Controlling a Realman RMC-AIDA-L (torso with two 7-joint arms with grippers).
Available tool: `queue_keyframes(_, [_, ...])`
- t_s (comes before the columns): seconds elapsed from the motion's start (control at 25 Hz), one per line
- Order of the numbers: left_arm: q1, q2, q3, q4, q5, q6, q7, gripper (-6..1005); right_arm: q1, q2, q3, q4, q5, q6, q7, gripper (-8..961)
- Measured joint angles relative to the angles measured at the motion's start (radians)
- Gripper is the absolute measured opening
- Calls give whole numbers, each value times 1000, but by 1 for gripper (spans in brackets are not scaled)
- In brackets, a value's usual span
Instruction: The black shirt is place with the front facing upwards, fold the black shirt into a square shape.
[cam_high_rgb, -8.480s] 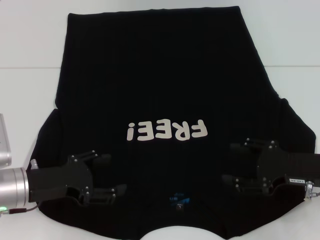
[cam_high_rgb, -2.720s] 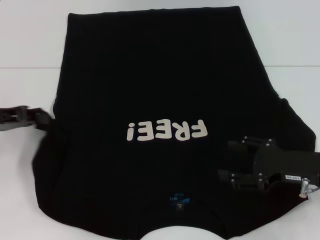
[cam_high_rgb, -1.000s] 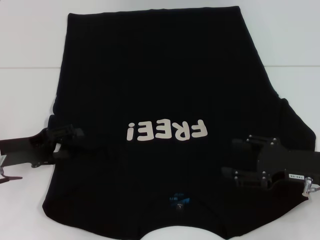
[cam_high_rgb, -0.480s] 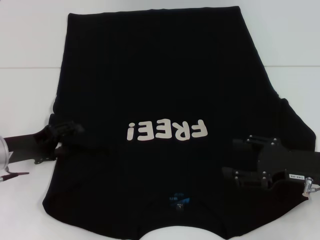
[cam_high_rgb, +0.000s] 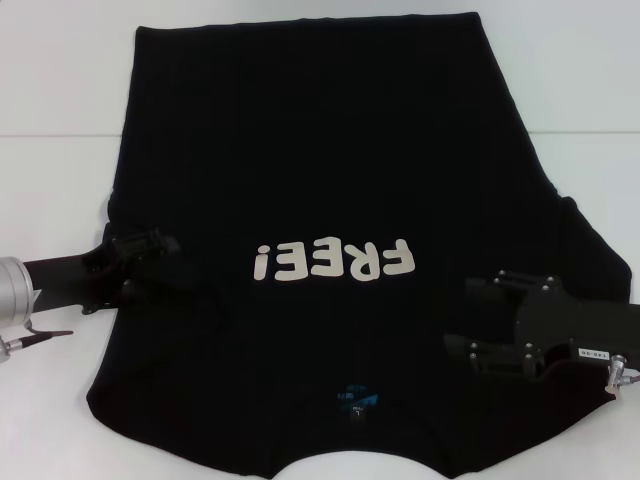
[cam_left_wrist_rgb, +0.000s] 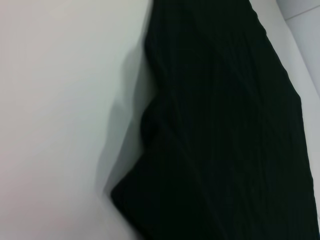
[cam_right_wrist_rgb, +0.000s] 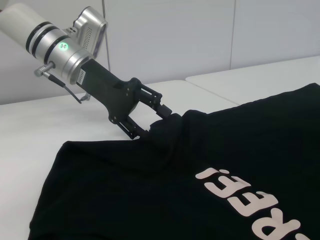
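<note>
shirt: big plain black shirt (cam_high_rgb: 320, 190), cream "FREE!" lettering across the chest

pose: front up, spread mostly flat on the white counter (cam_high_rgb: 60, 180), collar and little blue neck label on the near edge, hem at the far end

state: left sleeve's bunched and folded in over the body, right sleeve lies out flat

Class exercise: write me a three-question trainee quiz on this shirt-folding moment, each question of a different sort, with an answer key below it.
1. True or false: the left gripper is at the sleeve edge of the black shirt.
2. Multiple choice: the "FREE!" lettering lies (A) between the two grippers, (B) under the right gripper, (C) hidden in a fold.
3. Fill in: the right gripper is above the shirt's right ____.

Key: 1 true; 2 A; 3 sleeve.
</note>
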Motion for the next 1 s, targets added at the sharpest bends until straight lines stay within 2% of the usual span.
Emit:
queue_keyframes(0.28, [13,5,0,3,-31,3,1,883,-1,0,0,0,0,0,-1,824])
queue_keyframes(0.72, [6,-2,1,3,-49,-35,7,883,-1,0,0,0,0,1,-2,825])
queue_keyframes(0.84, [0,-3,0,4,-112,-26,38,883,-1,0,0,0,0,1,-2,825])
queue_keyframes(1.0, [-30,-20,5,5,-225,0,117,882,-1,0,0,0,0,-1,-2,824])
